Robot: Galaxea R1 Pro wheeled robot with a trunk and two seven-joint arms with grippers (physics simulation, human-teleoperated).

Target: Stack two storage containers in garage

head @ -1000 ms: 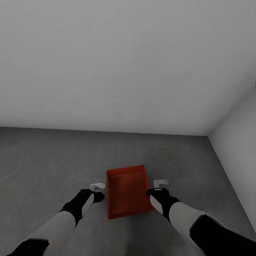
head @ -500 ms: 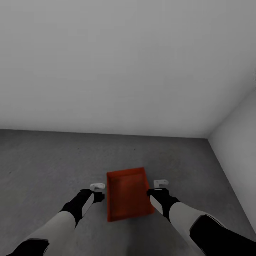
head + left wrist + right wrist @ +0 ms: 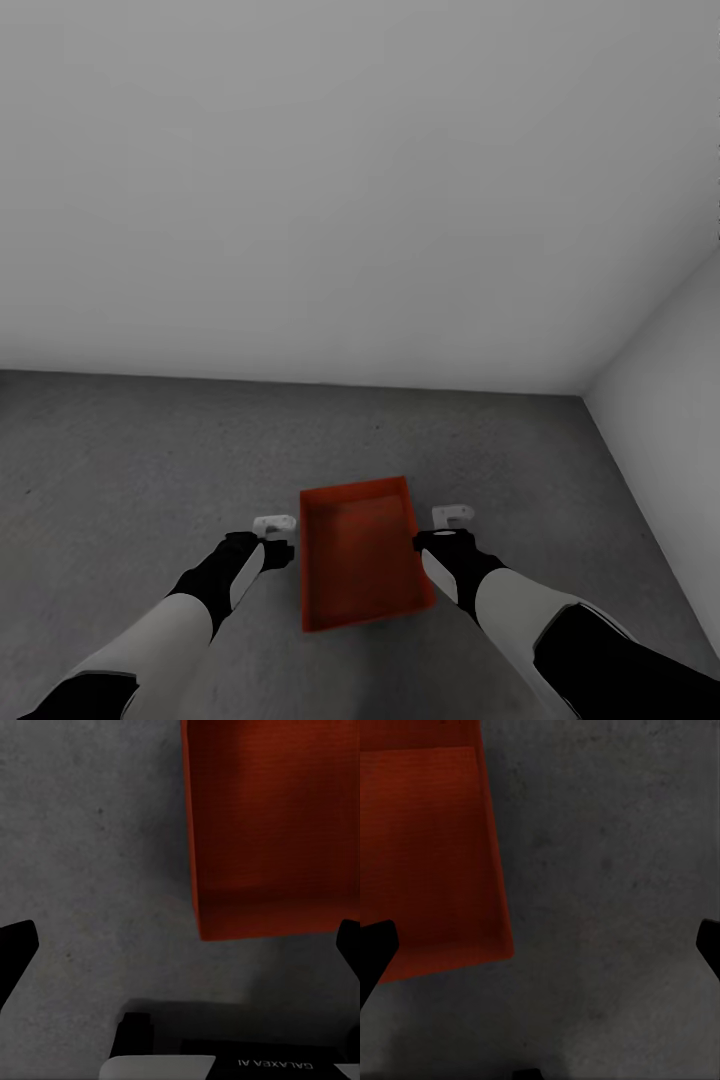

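One orange-red storage container (image 3: 360,550) rests open-topped on the dark grey concrete floor (image 3: 130,470) of the garage, between my two arms. My left gripper (image 3: 272,524) hovers just left of its long wall, open and holding nothing. My right gripper (image 3: 452,515) hangs just off the bin's right wall, open too. In the left wrist view the container (image 3: 270,832) lies on the concrete ahead of the left gripper (image 3: 180,945), whose black fingers (image 3: 15,949) stand far apart. The right wrist view has the container (image 3: 427,847) to one side of the wide-spread right gripper (image 3: 540,945).
A plain grey-white wall (image 3: 350,200) rises a short way beyond the bin. A second wall (image 3: 670,400) meets it at a corner on the right. Bare concrete spreads to the left of the bin.
The whole view has shifted: the wall's foot, the floor and the container sit slightly lower in the picture, so the camera moved. Both arms keep their place in the view, grippers still open.
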